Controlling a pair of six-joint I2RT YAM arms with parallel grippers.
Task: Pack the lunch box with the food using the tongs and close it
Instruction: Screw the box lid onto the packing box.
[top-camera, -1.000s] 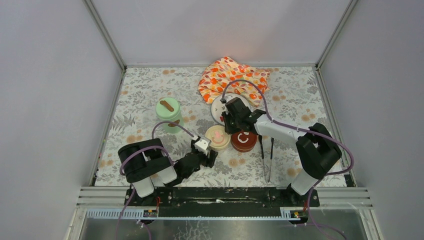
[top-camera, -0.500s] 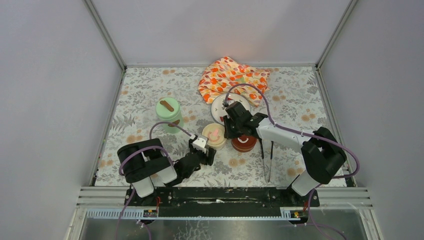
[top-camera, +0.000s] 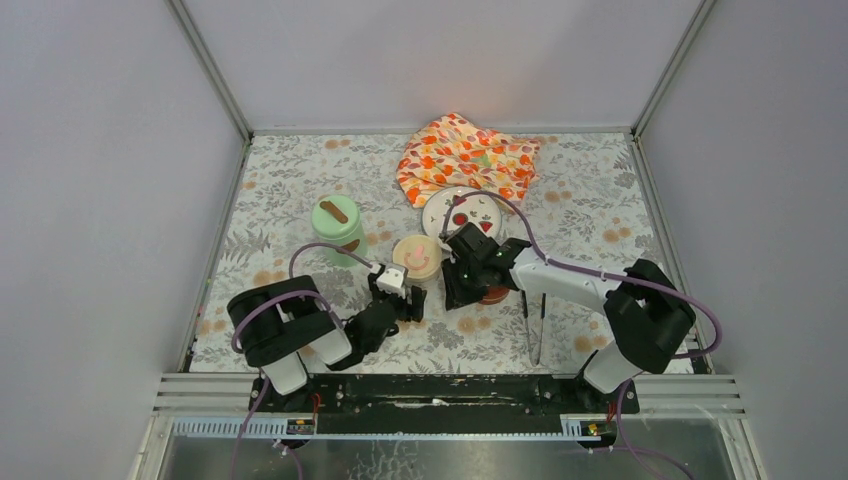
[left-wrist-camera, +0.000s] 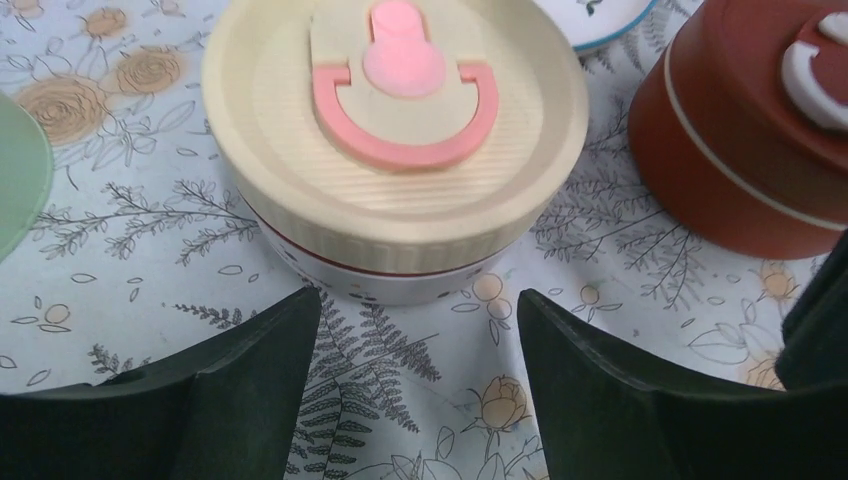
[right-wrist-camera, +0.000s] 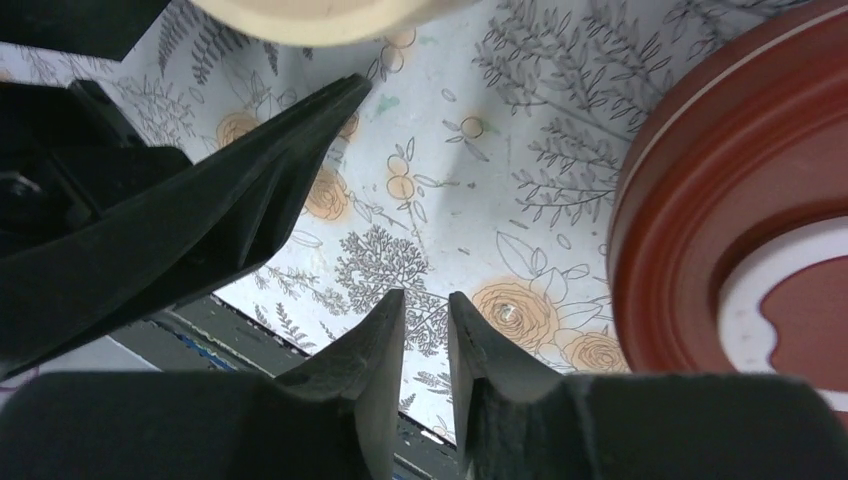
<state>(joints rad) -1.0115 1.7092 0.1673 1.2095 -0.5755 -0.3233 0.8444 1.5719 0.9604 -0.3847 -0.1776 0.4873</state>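
A robot lab test cell: plain grey walls (top-camera: 100, 180), aluminium frame (top-camera: 212, 75), robot arms (top-camera: 560, 280) bolted to a rail (top-camera: 440, 392)

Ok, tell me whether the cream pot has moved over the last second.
Yes. The cream pot has slid left and farther back, closer to the green pot.

A crumpled orange cloth (top-camera: 465, 160) with a flower pattern lies at the far side of the table (top-camera: 300, 170). The table has a white cover printed with grey leaves and orange flowers. A white plate (top-camera: 432, 215) with red fruit prints lies just beside the cloth's near edge.
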